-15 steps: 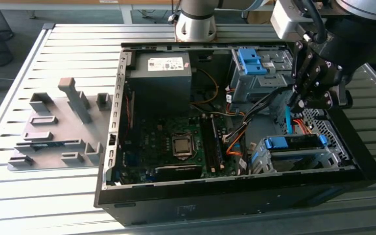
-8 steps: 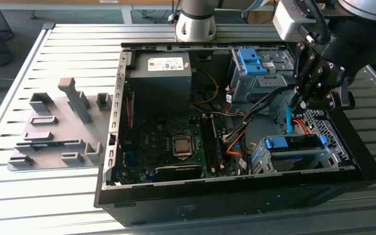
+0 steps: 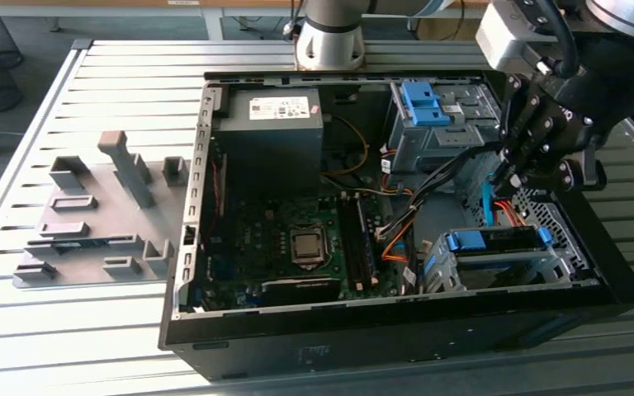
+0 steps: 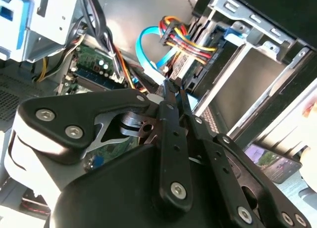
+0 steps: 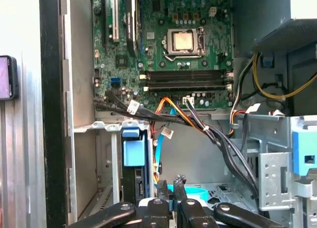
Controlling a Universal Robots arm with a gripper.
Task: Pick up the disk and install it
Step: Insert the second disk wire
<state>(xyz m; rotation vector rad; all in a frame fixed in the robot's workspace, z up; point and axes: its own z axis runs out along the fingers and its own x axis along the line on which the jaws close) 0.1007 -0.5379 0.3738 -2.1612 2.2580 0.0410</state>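
The open case [image 3: 405,334] lies on the slatted counter [image 3: 130,74]. In the exterior view the disk [image 3: 497,241] sits at about 4 o'clock in the case. It is inside a grey bay [image 3: 449,272] and its blue carrier faces up. In the first wrist view the disk [image 5: 133,151] stands in the same bay, with the dark body under the blue part.

The claw [image 3: 504,177] hangs over the case at about 2 o'clock, above the disk and apart from it. In both wrist views the claw [image 4: 171,87] [image 5: 172,186] is narrow, with the fingertips [image 5: 165,189] almost together. I cannot tell if something is between them. A blue cable [image 3: 487,191] can be seen at the tips.

The board [image 3: 284,239] is at 7 o'clock in the case and the grey power box [image 3: 273,132] at 11 o'clock. A grey fixture [image 3: 96,223] lies on the counter at 9 o'clock from the case
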